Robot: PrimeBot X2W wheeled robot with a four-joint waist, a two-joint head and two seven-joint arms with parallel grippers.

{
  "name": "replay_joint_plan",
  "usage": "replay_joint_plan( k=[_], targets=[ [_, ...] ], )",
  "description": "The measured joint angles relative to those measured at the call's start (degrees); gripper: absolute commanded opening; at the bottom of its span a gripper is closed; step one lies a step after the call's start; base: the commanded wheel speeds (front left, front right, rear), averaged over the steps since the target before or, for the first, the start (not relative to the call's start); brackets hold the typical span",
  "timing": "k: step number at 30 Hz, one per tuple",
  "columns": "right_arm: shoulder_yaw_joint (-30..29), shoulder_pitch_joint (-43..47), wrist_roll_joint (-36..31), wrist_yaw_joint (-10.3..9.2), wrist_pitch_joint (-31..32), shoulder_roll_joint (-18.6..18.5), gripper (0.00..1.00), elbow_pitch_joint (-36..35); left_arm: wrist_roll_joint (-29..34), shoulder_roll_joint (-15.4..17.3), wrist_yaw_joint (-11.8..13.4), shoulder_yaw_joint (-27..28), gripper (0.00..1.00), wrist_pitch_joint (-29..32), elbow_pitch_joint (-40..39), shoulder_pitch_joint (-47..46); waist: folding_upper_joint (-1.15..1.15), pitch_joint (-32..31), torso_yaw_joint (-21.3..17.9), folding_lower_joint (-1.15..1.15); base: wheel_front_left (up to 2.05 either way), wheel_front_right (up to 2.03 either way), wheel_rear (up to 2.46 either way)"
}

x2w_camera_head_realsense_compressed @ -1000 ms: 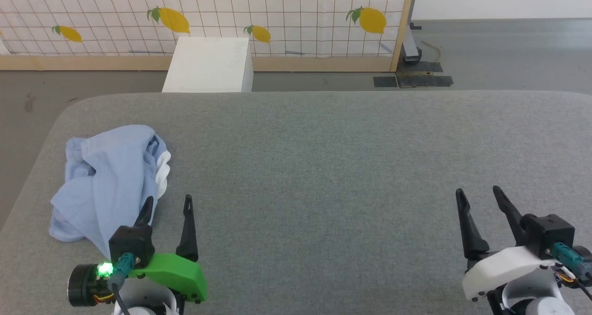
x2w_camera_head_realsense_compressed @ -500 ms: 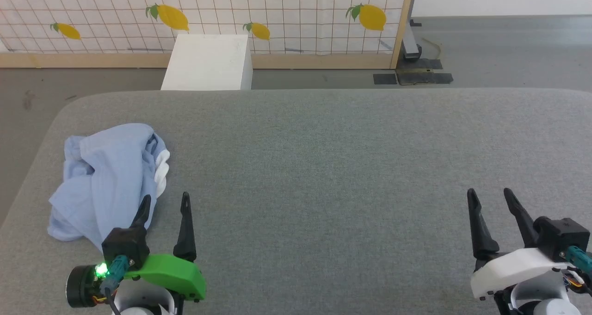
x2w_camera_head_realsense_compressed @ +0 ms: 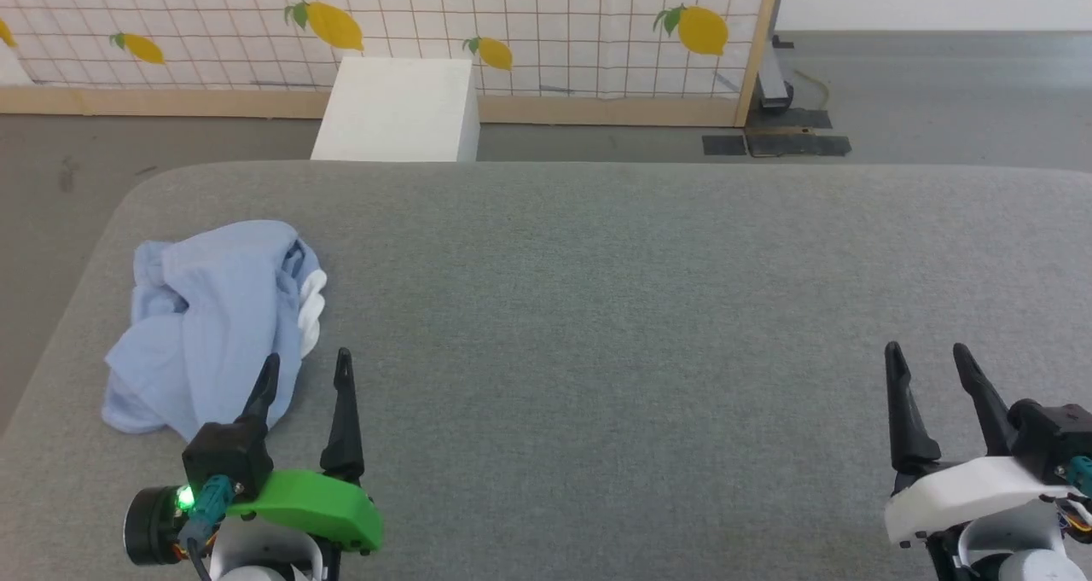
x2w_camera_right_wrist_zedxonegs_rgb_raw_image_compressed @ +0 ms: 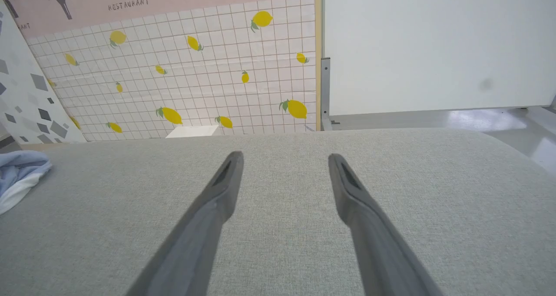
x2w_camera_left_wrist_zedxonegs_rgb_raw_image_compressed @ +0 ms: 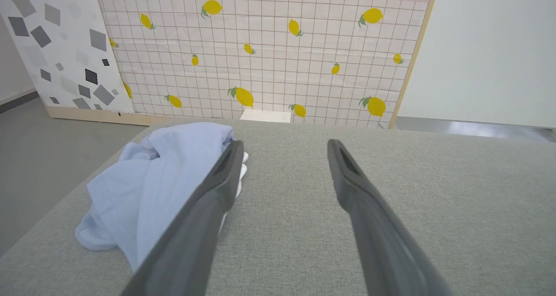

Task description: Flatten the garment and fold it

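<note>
Grey fabric table [x2w_camera_head_realsense_compressed: 648,308], white box [x2w_camera_head_realsense_compressed: 399,110] beyond, lemon-patterned tiled panel [x2w_camera_head_realsense_compressed: 546,18] behind.

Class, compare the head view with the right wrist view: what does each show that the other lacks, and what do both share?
Head view: the open left gripper. Right wrist view: the pink RESTAURANT banner and a grey-speckled panel. Both: the open right gripper, the garment, the grey table, the lemon panel, the white box.
</note>
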Motion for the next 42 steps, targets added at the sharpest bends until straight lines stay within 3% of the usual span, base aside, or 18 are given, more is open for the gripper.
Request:
replay_joint_plan(
  k=[14,42],
  targets=[
    [-0.26,0.34,0.69,0.00,-1.53,-0.01,1.00,1.27,-1.99,0.00,-0.04,0.30,1.00,-1.59,-0.64,1.61,0.00,-1.31,3.67,0.00,0.00,0.00,0.00],
    [2.48,0.59,2.82,0.00,-4.99,0.03,1.00,5.14,-5.82,0.00,-0.10,1.34,1.00,-5.00,-1.67,3.93,0.00,-1.44,15.96,0.00,0.00,0.00,0.00]
  ],
)
